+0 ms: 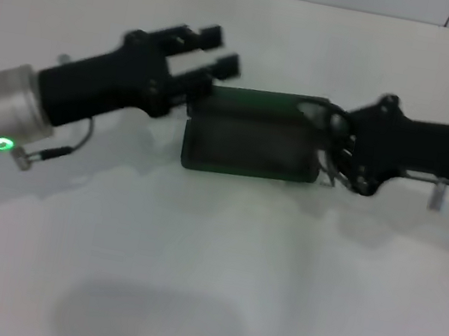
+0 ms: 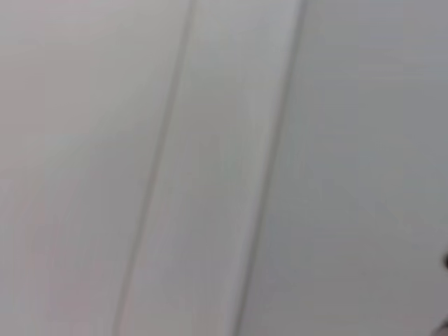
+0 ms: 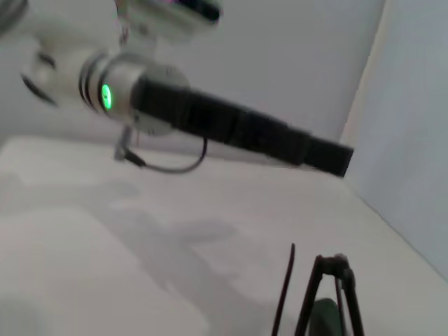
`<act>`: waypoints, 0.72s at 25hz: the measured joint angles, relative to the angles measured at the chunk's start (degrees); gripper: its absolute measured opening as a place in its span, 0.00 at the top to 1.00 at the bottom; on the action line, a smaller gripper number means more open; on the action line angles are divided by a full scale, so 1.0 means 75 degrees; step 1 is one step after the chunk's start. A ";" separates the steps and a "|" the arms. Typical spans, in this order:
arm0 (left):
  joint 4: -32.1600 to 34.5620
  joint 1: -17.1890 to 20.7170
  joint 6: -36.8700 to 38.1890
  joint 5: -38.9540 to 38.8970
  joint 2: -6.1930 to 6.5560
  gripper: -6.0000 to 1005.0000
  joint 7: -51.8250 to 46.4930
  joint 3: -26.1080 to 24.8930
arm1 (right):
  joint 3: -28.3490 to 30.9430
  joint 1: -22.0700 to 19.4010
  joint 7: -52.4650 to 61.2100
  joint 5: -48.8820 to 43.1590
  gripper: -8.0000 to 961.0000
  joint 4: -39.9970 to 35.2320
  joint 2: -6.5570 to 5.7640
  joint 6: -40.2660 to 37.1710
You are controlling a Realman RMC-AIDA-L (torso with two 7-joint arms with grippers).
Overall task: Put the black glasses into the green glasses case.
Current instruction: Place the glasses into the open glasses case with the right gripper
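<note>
Across the head view, left to right: a white table (image 1: 201,303) held two black arms meeting at a dark green case near the middle.
Left gripper (image 1: 212,53): sat in the upper left of the head view, just beside the case's upper left corner, raised over the table; its two fingers stood apart with nothing between them.
Left arm in the right wrist view: ran across the upper half of the frame, with a green light on its silver cuff.
Green glasses case (image 1: 251,138): lay at the centre of the head view, lid raised at the back, tray toward the viewer.
Black glasses (image 1: 331,143): showed as thin black wire at the case's right end, against the right gripper; whether inside the case could not be told.
Right gripper (image 1: 342,154): sat right of centre, at the case's right end; its fingers were all but closed.
Left wrist view: only pale wall panels.
</note>
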 joint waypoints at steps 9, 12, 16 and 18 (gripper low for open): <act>-0.0069 0.0287 -0.0028 -0.0066 -0.0027 0.44 -0.0029 -0.1276 | -0.2780 -0.0378 0.1728 -0.2019 0.95 -0.1943 0.0003 0.2691; -0.0083 0.0265 -0.0134 -0.0058 -0.0057 0.44 0.0018 -0.1379 | -0.3424 -0.0373 0.1854 -0.2269 0.95 -0.1972 0.0005 0.3538; -0.0089 0.0248 -0.0184 -0.0035 -0.0061 0.44 -0.0005 -0.1389 | -0.4039 -0.0396 0.1870 -0.2374 0.95 -0.1984 0.0012 0.4458; -0.0089 0.0251 -0.0184 -0.0027 -0.0063 0.44 -0.0013 -0.1391 | -0.4266 -0.0408 0.1860 -0.2405 0.95 -0.1983 0.0012 0.4820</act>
